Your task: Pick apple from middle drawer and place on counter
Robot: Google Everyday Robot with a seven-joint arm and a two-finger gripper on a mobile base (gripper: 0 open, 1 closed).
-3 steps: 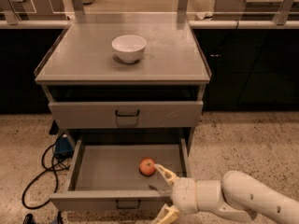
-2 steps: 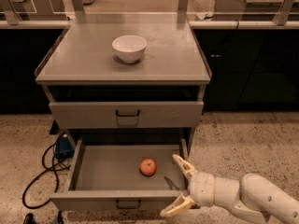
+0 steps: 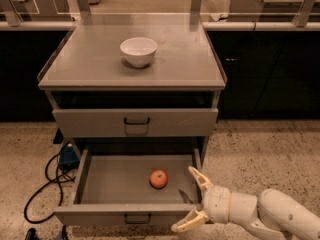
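Observation:
The apple (image 3: 158,179) is small, round and red-orange, and it lies in the pulled-out middle drawer (image 3: 100,184), right of the tray's centre. My gripper (image 3: 191,198) hovers at the drawer's front right corner, just right of the apple and apart from it. Its two tan fingers are spread wide with nothing between them; one fingertip (image 3: 194,172) points up over the drawer, the other hangs below the drawer front. The counter (image 3: 95,59) is the cabinet's flat grey top, above the shut drawer (image 3: 135,122).
A white bowl (image 3: 138,50) stands on the counter near its middle. A black cable (image 3: 45,184) and a blue box lie on the speckled floor left of the cabinet. Dark-fronted long counters run behind.
My gripper has slid right along the drawer's front, away from the apple, and its fingers have stayed spread wide. The apple has not moved.

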